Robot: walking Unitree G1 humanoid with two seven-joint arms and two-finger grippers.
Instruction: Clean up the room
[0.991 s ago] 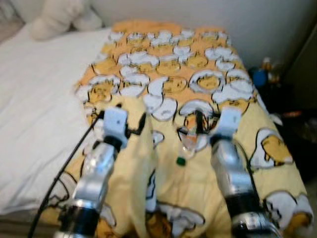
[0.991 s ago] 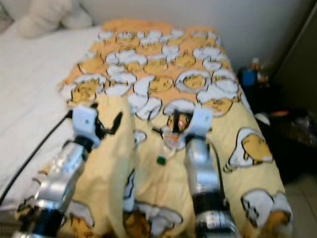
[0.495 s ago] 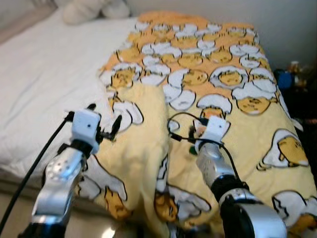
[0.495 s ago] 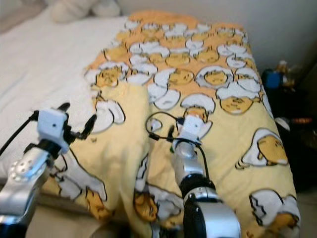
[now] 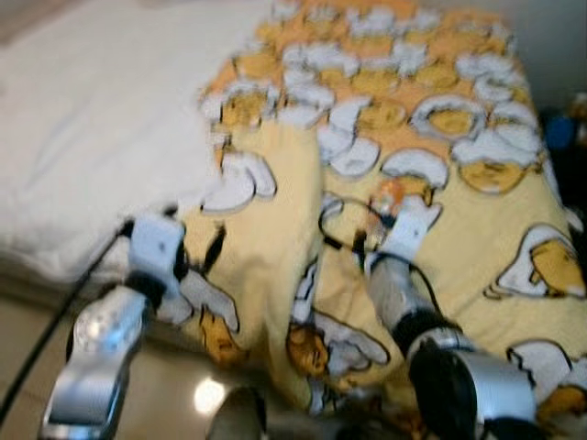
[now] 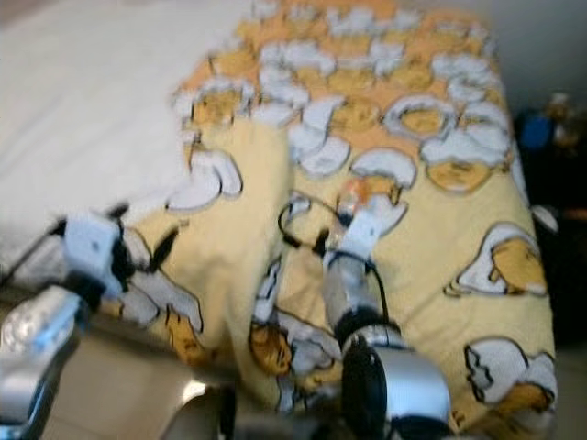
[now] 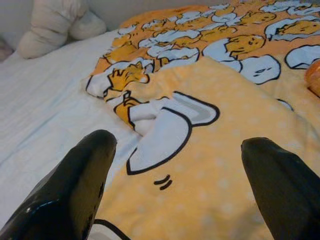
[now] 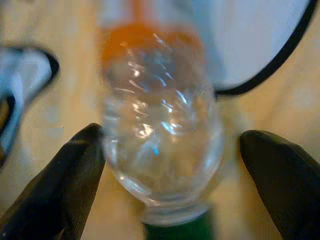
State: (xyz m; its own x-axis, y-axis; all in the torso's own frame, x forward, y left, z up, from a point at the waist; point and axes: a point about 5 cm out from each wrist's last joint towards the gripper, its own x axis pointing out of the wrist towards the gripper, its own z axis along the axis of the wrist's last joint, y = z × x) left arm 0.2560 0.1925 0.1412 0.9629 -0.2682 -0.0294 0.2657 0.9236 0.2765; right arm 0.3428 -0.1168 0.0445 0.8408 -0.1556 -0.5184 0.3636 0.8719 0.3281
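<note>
I had the right gripper (image 8: 170,165) spread around the clear bottle (image 8: 160,125) on the blanket (image 5: 459,257), unclenched; closing seemed next.

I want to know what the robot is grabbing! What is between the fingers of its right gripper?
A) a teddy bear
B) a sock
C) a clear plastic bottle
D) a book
C: the right wrist view shows a clear plastic bottle with an orange label lying on the yellow blanket, between the open fingers of the right gripper.
</note>
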